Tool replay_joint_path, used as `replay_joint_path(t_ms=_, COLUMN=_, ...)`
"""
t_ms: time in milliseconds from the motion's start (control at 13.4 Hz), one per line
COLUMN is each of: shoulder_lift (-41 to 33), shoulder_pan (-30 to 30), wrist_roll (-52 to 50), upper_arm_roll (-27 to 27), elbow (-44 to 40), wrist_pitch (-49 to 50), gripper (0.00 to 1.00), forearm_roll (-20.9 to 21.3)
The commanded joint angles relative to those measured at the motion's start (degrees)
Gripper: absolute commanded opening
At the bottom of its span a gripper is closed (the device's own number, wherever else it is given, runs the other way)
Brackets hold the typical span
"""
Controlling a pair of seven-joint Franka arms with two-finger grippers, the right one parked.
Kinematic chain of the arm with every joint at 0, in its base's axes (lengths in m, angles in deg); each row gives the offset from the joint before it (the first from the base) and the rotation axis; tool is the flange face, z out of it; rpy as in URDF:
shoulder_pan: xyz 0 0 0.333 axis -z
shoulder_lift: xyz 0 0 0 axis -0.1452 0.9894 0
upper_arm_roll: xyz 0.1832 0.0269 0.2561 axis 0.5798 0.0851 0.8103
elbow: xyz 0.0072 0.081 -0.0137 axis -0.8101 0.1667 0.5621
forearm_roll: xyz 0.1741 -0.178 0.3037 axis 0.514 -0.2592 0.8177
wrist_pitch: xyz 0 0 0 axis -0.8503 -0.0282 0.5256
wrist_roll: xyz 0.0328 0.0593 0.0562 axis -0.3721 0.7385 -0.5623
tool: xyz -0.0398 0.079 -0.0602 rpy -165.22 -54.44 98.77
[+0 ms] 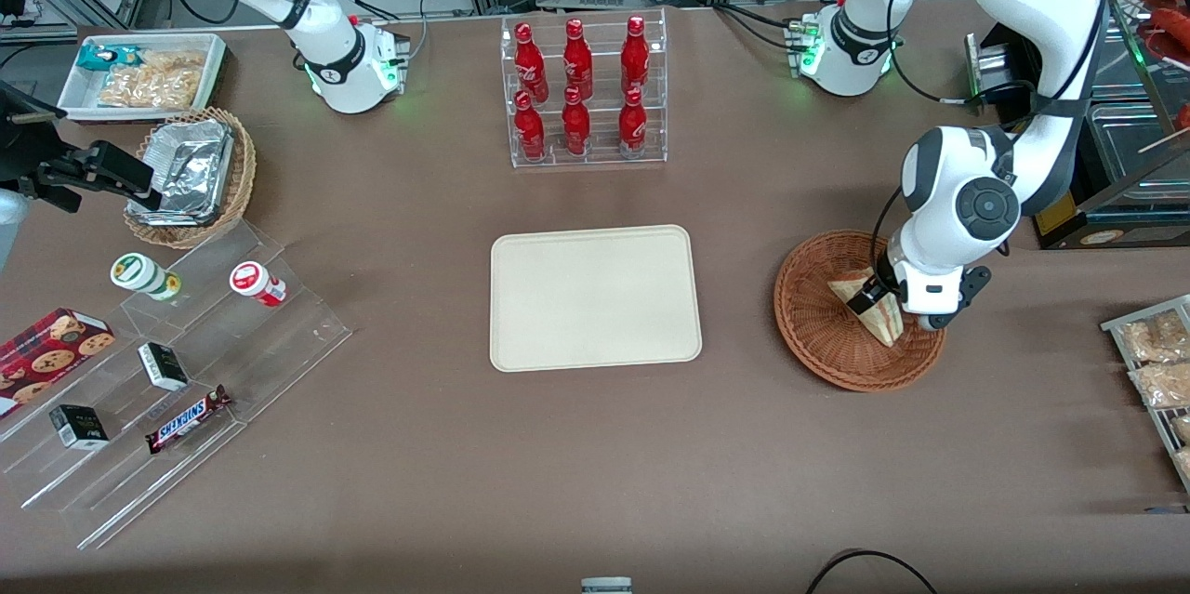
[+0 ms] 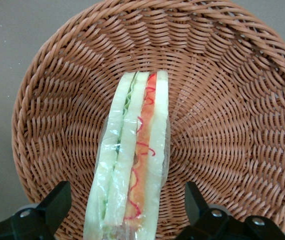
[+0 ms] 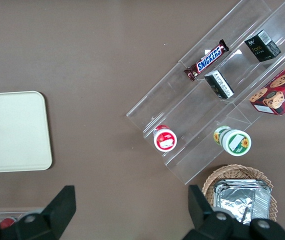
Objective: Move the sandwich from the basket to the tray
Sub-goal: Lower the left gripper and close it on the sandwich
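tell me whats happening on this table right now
The left arm's claw is above the reddish-brown wicker basket, its fingers open on either side of a wrapped sandwich wedge. The sandwich lies in the basket, not lifted. The cream tray beside the basket, toward the table's middle, has nothing on it yet.

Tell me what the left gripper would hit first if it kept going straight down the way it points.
Most likely the sandwich: the left gripper hangs over the basket with its open fingers either side of the wedge. The remaining gap is hard to judge.
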Motion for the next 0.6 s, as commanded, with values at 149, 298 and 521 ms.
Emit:
replay_joint_path(t_ms=149, shoulder_lift=0.6, shoulder_pan=0.0, wrist_roll=-1.6, upper_arm_roll=-0.1, elbow=0.3, wrist_pitch=-0.1, gripper=0.4, forearm_roll=0.8)
replay_joint_path(t_ms=298, shoulder_lift=0.4, shoulder_pan=0.0, wrist_roll=-0.8, upper_arm_roll=-0.1, elbow=0.0, wrist_pitch=1.0, gripper=0.13, forearm_roll=0.8)
replay_joint_path(t_ms=521, shoulder_lift=-1.4, shoulder_pan=0.6, wrist_roll=-0.4, upper_arm_roll=-0.2, elbow=-2.1, wrist_pitch=6.7, gripper=0.11, forearm_roll=0.8)
